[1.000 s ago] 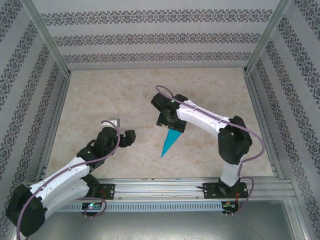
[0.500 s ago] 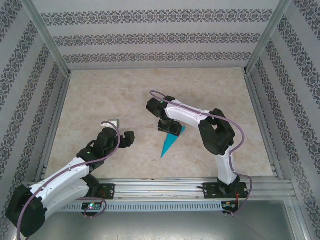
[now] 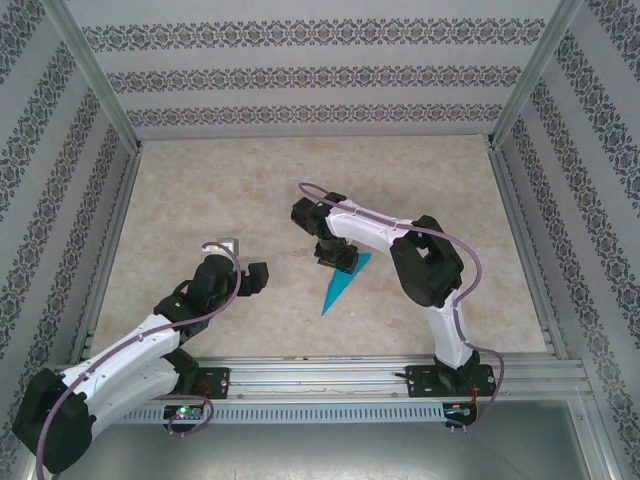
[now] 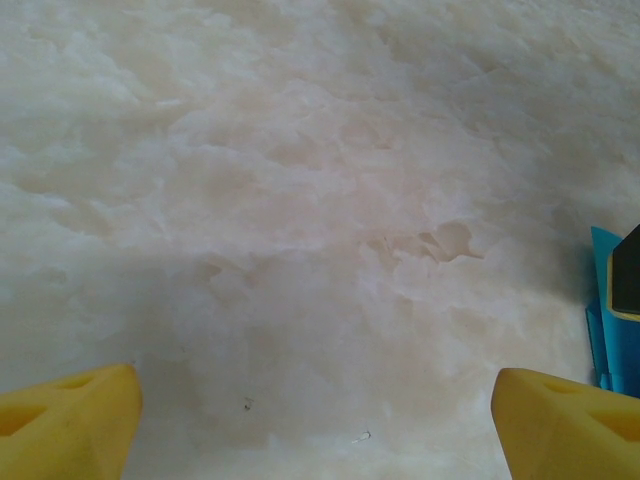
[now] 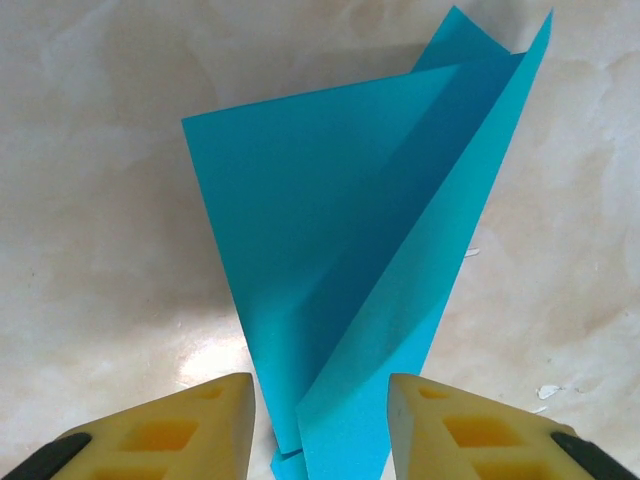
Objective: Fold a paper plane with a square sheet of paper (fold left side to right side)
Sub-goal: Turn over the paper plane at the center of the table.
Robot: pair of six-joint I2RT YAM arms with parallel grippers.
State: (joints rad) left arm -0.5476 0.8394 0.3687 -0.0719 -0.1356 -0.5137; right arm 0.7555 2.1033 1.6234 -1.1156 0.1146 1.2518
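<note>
nearest the arm bases lies the sharp tip of the paper plane [image 3: 338, 287], a narrow teal dart flat on the pale marbled table [image 3: 200, 200] with its broad end pointing away and to the right; just to its left and well apart from it, the left gripper [image 3: 262, 275] hangs low over bare table, its yellow fingers [image 4: 65, 420] spread wide and holding nothing, with only a teal edge of the plane at the right border of its wrist view; farther on, the right gripper [image 3: 338, 257] sits over the broad end, and its wrist view has the two pads [image 5: 180, 430] parted with the paper lying between them, close on either side but not pinched; there one flap stands raised along a long crease, with layers fanned at the far corner; the step in hand looks like closing that flap from left over to right; to do it well, i judge the right fingers should catch only the loose upper layer, carry it over slowly so the edges meet, then press along the crease; the left gripper could pin the tip so the dart does not skid or swing.
</note>
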